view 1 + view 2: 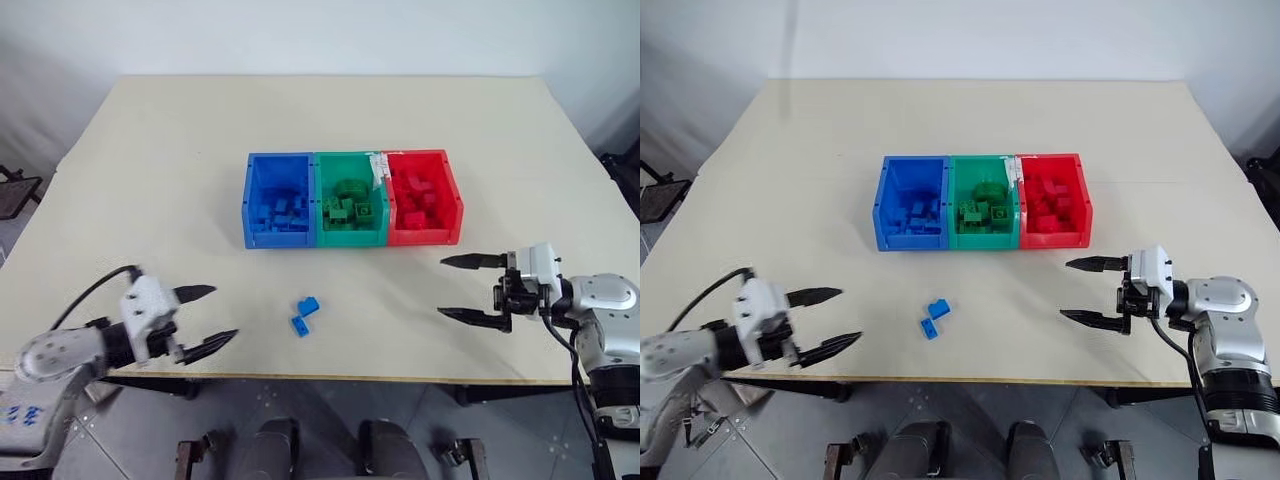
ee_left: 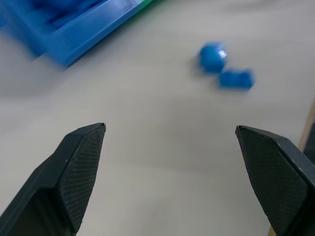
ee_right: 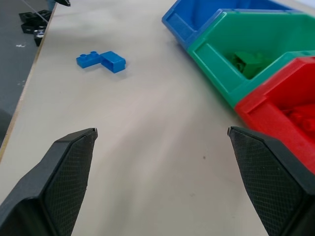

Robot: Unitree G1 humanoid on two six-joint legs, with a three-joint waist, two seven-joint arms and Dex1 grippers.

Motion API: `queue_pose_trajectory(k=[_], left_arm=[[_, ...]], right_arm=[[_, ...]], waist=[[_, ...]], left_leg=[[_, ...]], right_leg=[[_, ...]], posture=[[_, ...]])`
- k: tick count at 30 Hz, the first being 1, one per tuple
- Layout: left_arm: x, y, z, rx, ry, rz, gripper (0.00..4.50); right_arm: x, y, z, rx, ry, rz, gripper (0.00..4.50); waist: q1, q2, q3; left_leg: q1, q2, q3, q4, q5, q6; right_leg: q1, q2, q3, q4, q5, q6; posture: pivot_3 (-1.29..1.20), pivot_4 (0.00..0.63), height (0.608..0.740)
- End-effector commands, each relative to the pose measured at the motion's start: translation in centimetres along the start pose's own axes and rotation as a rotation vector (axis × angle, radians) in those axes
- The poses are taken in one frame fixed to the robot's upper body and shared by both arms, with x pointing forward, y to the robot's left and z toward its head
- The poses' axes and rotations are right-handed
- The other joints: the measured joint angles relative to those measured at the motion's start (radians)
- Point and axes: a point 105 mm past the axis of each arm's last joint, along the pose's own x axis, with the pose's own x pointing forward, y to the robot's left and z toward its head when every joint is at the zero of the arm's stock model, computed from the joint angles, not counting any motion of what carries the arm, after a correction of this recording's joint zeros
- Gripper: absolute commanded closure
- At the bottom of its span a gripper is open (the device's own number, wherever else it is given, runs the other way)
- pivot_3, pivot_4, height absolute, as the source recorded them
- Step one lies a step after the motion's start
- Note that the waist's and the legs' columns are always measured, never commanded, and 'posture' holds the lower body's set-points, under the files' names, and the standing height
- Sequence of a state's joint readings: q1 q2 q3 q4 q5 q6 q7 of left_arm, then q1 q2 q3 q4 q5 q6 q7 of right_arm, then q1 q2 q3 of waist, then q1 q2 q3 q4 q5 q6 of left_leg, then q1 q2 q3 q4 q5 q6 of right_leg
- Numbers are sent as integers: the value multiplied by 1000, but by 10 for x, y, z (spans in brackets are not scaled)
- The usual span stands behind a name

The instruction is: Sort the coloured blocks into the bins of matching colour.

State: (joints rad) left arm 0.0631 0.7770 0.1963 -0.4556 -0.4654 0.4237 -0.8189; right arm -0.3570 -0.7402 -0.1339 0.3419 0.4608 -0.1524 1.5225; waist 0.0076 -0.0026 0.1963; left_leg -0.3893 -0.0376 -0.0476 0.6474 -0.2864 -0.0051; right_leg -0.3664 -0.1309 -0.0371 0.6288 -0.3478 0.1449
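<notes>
Large rectangular cream-topped desk [image 1: 180,170], bearing every item listed; its near edge runs just in front of both arms. Row of three joined open-topped rectangular plastic bins, set mid-desk and side by side so each colour has its own compartment: blue bin [image 1: 252,205] on the left end, green bin [image 1: 350,235] in the middle, red bin [image 1: 445,200] on the right end. Each bin already holds a heap of small studded bricks of its own colour, so most of the sorting appears done. A small white tag [image 1: 377,168] sits on the wall between green and red. Left hand [image 1: 207,318], two black fingers spread wide and holding nothing, hovering over the near-left part of the desk, pointed towards the loose pieces; judged ready for a pick. Right hand [image 1: 468,288], fingers likewise spread wide and empty, hovering at the near-right, aimed leftwards across the desk. Two small blue studded plastic bricks [image 1: 305,315], lying on the bare desk between the two hands, touching or nearly so, near the front edge and well apart from the bins; judged the remaining items, destined for the blue bin. Obstructions: none between either hand and the bricks; their closeness to each other may hinder taking one alone.
</notes>
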Motion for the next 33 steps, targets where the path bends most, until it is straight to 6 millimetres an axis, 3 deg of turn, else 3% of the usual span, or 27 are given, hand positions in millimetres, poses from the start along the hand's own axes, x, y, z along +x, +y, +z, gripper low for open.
queue_pose_trajectory(k=[1,5,8,20,23,30,33], left_arm=[[27,-9,16,-35,-1,-4,0],[63,-7,22,-69,84,50,0],[78,-1,19,-108,163,94,0],[94,-16,10,-76,310,-31,0],[99,-15,9,-69,303,-11,584],[102,-14,5,-87,295,6,2858],[100,-13,2,-88,297,8,3600]], right_arm=[[1,5,8,-24,-22,10,56],[5,10,9,-11,-30,7,56],[10,13,13,-12,-45,6,56],[17,17,25,-24,-71,-13,56],[20,16,27,-29,-79,-19,0],[23,17,27,-30,-90,-23,0],[24,16,26,-32,-91,-26,0]], waist=[[0,0,0],[3,0,0],[5,0,0],[15,0,0],[16,0,0],[16,0,0],[16,0,0]], left_leg=[[0,0,0,0,0,0],[0,0,0,1,0,0],[0,0,0,1,0,0],[-1,0,1,1,0,0],[0,0,0,2,0,0],[0,-1,0,2,0,0],[0,0,0,2,0,0]], right_leg=[[0,0,0,0,0,0],[0,1,-1,0,0,1],[0,2,0,1,1,1],[0,3,0,-1,1,1],[1,3,0,-1,1,1],[1,3,0,-1,1,2],[2,3,0,-1,1,2]], posture=[[0,150,740],[0,150,740],[0,150,740],[0,150,740],[0,150,740],[0,150,740],[0,150,740]])
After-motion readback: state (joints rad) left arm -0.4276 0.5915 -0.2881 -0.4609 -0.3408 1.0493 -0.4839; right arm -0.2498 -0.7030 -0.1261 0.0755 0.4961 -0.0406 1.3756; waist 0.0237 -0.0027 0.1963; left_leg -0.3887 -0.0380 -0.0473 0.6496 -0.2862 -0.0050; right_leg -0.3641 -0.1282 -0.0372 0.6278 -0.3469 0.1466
